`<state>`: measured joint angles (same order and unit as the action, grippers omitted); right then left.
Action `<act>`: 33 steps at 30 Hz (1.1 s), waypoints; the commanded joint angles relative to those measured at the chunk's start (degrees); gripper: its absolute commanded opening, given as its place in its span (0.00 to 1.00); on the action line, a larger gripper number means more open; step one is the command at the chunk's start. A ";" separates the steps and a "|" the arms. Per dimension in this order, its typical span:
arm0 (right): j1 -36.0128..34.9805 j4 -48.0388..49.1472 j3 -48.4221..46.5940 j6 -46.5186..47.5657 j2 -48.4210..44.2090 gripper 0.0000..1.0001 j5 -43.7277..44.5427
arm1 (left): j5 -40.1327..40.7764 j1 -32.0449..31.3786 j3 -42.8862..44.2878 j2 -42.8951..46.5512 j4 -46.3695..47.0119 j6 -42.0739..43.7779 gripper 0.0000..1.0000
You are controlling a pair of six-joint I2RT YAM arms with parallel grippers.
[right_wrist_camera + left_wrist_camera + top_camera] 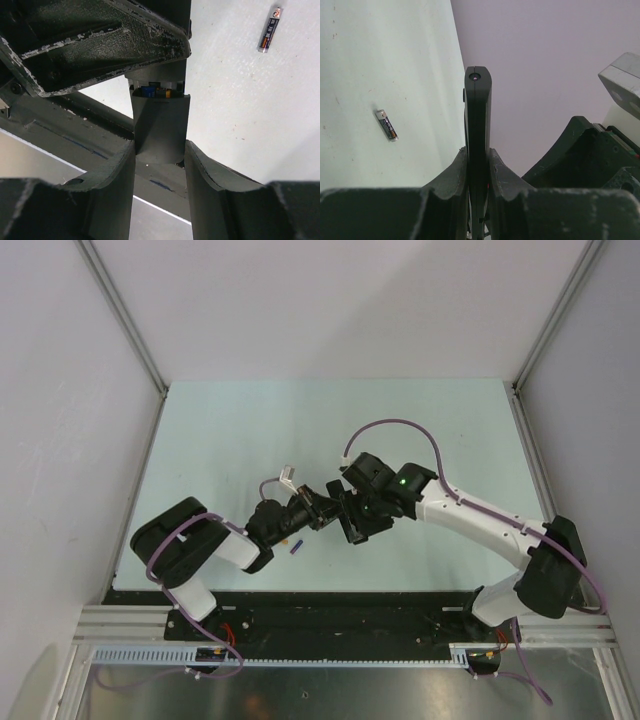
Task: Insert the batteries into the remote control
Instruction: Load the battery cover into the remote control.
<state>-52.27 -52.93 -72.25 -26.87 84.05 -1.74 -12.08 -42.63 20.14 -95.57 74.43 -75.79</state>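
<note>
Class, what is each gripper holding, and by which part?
Both hold the remote control. The left gripper clamps one end across its flat faces. The right gripper pinches the other end, near the battery compartment, by its long edges.

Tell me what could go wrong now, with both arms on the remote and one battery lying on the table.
The left fingers and right fingers both pinch the remote control; uneven pulling could twist it or slip it free. The loose battery lies on the table with neither arm free to fetch it, and a bump might roll it. The blue and orange battery showing in the compartment could drop out if tilted.
</note>
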 commanded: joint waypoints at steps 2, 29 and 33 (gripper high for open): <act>-0.02 -0.60 -2.72 0.68 1.03 0.29 1.30 | 1.18 -0.70 -0.19 2.49 20.93 1.87 0.00; 0.15 1.51 -3.07 0.24 2.70 0.28 3.93 | 0.65 -1.22 0.34 2.67 20.84 0.03 0.00; 0.15 1.86 -3.16 0.16 2.79 0.28 4.02 | 0.39 -1.23 0.34 2.84 20.93 -0.15 0.00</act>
<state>-52.27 -52.25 -73.12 -26.89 86.21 0.19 -11.05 -43.22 20.14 -95.11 74.28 -75.07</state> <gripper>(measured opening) 0.445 0.198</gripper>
